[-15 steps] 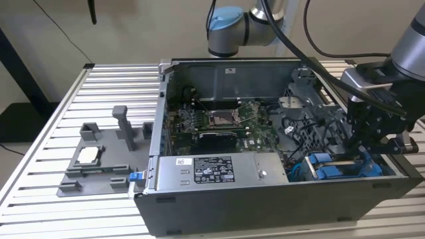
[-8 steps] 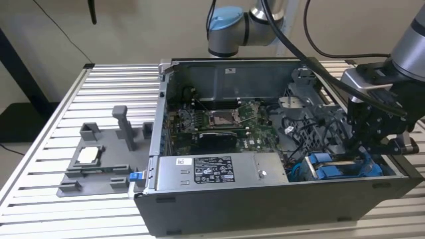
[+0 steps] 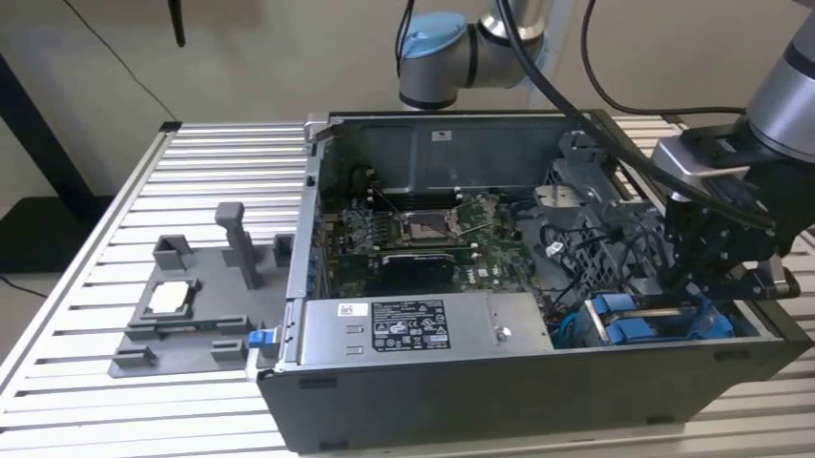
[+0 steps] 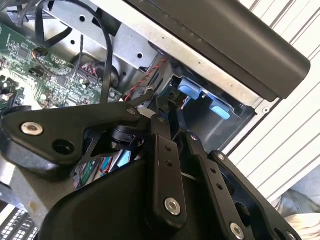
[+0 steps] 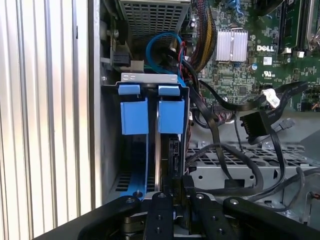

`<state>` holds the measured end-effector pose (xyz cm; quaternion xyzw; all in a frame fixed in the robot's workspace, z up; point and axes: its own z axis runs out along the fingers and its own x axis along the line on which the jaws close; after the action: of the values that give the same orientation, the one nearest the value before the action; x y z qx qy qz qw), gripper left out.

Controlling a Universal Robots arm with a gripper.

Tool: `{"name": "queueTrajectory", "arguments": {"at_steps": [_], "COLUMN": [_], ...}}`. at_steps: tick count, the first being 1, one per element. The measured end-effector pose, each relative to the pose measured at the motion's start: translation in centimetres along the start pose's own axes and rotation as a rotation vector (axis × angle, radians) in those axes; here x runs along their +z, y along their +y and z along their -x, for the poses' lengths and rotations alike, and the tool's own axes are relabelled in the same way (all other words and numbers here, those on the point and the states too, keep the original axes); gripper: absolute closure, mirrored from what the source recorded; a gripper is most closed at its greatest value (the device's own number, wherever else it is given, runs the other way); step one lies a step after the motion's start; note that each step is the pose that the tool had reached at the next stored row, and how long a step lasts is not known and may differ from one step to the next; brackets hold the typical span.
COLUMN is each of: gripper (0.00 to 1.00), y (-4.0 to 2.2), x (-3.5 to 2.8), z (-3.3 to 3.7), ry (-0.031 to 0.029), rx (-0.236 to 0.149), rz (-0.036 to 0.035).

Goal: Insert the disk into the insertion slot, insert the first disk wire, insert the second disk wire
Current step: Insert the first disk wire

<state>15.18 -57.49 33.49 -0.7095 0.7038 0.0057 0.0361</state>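
1. One open computer case [image 3: 382, 401] stands on the slatted metal bench [image 3: 217, 162]. One robot arm [image 3: 446, 48] reaches into it from the far side.
2. There is one gripper [image 5: 175, 175]. In the exterior view it is low inside the case, at the near corner on the exterior view's right. It is nearly closed, and I cannot tell whether it holds anything.
3. The insertion slot [image 5: 145, 77] is the grey sheet-metal bay in that same corner, just beside the case wall. I count two blue carriers in it, upright and side by side.
4. The disk [image 5: 171, 116] is the carrier directly in front of the gripper, on the side away from the case wall. It sits in the slot. Of it I see mainly the blue tab and one thin dark edge.
5. The other blue carrier [image 5: 134, 116] stands between the disk and the case wall.
6. One blue cable [image 5: 160, 42] makes a loop beyond the slot. One black plug [image 5: 254, 126] lies loose on the black cables beside the slot, apart from the disk.
7. One grey power-supply box [image 3: 407, 329] lies along the near side of the case, and one motherboard [image 3: 421, 239] lies behind it.
8. One grey fixture tray [image 3: 191, 334] stands on the bench, at the exterior view's left of the case, with one pale flat part [image 3: 172, 298] in it.
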Motion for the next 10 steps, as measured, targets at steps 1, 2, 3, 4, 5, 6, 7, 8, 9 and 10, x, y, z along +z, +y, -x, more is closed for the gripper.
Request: {"name": "queueTrajectory", "arguments": {"at_steps": [1, 2, 3, 4, 5, 6, 7, 8, 9, 10], "gripper": [0.81, 0.81, 0.81, 0.81, 0.81, 0.81, 0.81, 0.81, 0.79, 0.79], "y": [0.0, 0.0, 0.0, 0.01, 0.01, 0.01, 0.01, 0.01, 0.01, 0.01], "x": [0.08, 0.12, 0.12, 0.13, 0.15, 0.16, 0.15, 0.17, 0.18, 0.18], "z": [0.0, 0.0, -0.01, -0.01, -0.01, -0.01, -0.01, -0.02, -0.02, -0.02], "ry": [0.0013, 0.0017, 0.0017, 0.0017, 0.0016, 0.0015, 0.0017, 0.0016, 0.0017, 0.0017], "rx": [0.0, 0.0, 0.0, 0.0, 0.0, 0.0, 0.0, 0.0, 0.0, 0.0], "rz": [-0.0004, -0.0004, -0.0004, -0.0004, -0.0004, -0.0004, -0.0004, -0.0003, -0.0004, -0.0004]}}
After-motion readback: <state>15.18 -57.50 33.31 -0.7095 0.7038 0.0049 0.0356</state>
